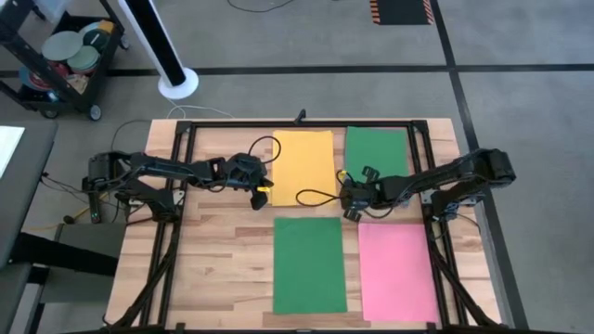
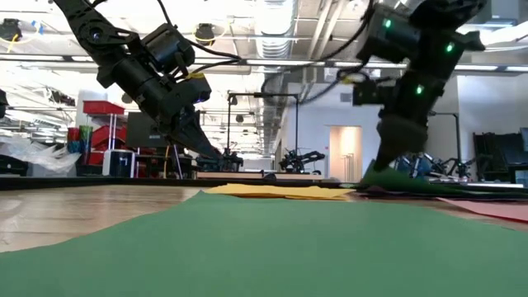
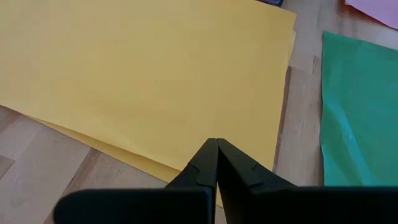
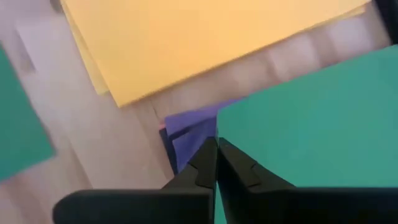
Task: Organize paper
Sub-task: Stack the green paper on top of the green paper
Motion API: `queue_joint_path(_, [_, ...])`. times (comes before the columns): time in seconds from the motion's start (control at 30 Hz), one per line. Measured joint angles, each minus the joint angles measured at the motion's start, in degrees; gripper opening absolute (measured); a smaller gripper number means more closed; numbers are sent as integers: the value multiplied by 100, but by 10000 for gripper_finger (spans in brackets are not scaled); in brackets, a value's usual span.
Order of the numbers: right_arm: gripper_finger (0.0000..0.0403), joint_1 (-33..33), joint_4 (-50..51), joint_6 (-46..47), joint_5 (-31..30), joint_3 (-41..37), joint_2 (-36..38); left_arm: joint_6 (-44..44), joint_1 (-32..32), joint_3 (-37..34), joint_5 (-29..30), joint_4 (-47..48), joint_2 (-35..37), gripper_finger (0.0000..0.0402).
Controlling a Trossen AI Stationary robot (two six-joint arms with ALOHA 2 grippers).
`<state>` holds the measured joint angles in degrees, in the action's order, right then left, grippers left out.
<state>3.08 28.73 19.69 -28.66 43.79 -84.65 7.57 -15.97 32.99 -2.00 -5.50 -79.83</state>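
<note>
Yellow paper lies flat at the table's far middle, with a second yellow edge showing under the top sheet. To its right lies a green sheet with purple paper under it. Nearer me lie another green sheet and a pink sheet. My left gripper is shut and hovers over the yellow paper's near left corner, clear of it in the low view. My right gripper is shut at the far green sheet's near left corner. My right gripper pinches the far green sheet between its two fingers at the left edge, close to the near corner. The fingers slant down from the table's right side. That corner is raised a little off the purple paper; the rest of the sheet lies on it.
A black metal frame runs around the wooden tabletop. Bare wood lies at the near left. Cables hang off both arms over the yellow paper. A cart and a white post base stand on the floor beyond the table.
</note>
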Motion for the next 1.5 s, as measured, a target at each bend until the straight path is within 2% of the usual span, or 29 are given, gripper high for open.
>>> queue_joint_path(0.1, [1,39,77,55,47,36,354,4,-2,0,-54,-1,0,0])
queue_joint_path(0.27, [1,263,204,242,623,423,768,-300,129,0,-398,-169,0,0])
queue_joint_path(0.5, [0,841,200,893,1474,1137,553,-333,286,0,-217,-258,0,0])
queue_joint_path(0.63, [0,1289,194,1483,1492,1548,94,-231,286,0,-193,-258,0,0])
queue_joint_path(0.93, [0,2098,-139,2802,1505,2848,-1517,-278,289,0,88,-284,0,0])
queue_joint_path(1.3, [0,2702,-151,3343,1527,4809,-3099,-378,289,-2,105,-302,0,0])
queue_joint_path(1.5, [0,2856,-116,3584,1418,5478,-3695,-351,289,-1,76,-308,0,0])
